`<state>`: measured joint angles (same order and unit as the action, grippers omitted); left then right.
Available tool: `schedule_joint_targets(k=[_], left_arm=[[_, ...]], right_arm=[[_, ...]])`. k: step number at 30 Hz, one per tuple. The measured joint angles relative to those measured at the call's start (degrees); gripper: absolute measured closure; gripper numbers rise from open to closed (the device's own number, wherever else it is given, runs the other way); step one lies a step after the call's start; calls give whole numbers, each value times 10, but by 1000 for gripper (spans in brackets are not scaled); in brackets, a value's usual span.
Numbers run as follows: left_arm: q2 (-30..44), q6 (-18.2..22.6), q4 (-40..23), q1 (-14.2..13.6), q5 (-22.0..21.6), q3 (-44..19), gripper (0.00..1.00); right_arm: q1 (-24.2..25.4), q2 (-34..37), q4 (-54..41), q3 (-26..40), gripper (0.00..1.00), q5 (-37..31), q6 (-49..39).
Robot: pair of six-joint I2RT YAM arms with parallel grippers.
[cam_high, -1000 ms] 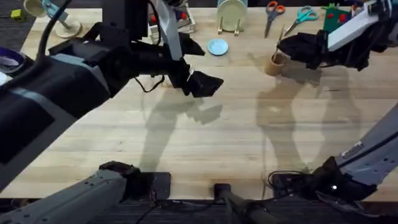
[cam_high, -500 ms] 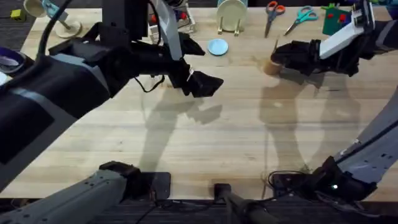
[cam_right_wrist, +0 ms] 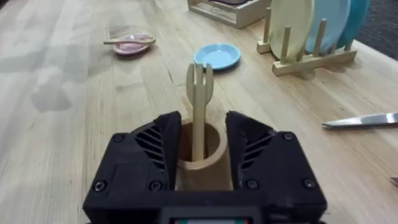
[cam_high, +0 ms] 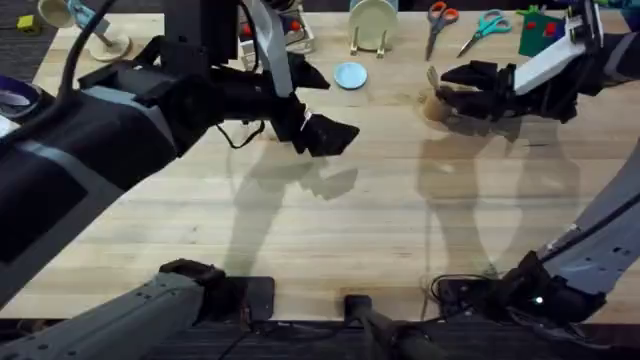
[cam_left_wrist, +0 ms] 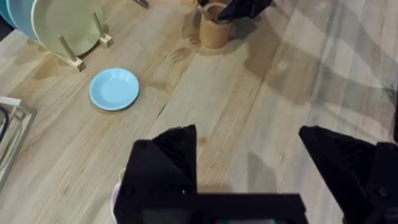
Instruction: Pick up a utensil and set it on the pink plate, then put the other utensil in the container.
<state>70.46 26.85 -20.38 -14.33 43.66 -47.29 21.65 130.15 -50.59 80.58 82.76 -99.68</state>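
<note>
I see the fork (cam_right_wrist: 199,93) upright in the container (cam_right_wrist: 200,158); right pincer (cam_right_wrist: 199,146) parted around it (left pincer (cam_left_wrist: 249,162) also parted).

Robot lab bench, staged as a toy kitchen; two arms clamped to a butcher-block table (cam_high: 400,230), cables (cam_high: 460,290) at the near edge; props along the back: plate rack (cam_right_wrist: 311,59), scissors (cam_high: 438,20), blue plate (cam_high: 350,75); carpet (cam_high: 20,40) past the corner
</note>
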Motion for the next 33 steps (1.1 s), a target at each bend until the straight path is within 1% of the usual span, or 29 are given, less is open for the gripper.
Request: schedule_joint_targets(k=[5,11,18,22,26,33], left_arm=[[0,0,0,0,0,0,5],[0,0,0,0,0,0,5],[0,0,0,0,0,0,5],[0,0,0,0,0,0,6],[0,0,0,0,0,0,6],[0,0,0,0,0,0,6]], right_arm=[[0,-2,-28,9,545,0,0],[0,-31,-129,56,495,-7,0],[0,-88,-304,136,379,-48,-5],[0,-111,-419,171,285,-86,-6],[0,-137,-421,182,270,-108,19],[0,-195,-421,183,267,-144,121]])
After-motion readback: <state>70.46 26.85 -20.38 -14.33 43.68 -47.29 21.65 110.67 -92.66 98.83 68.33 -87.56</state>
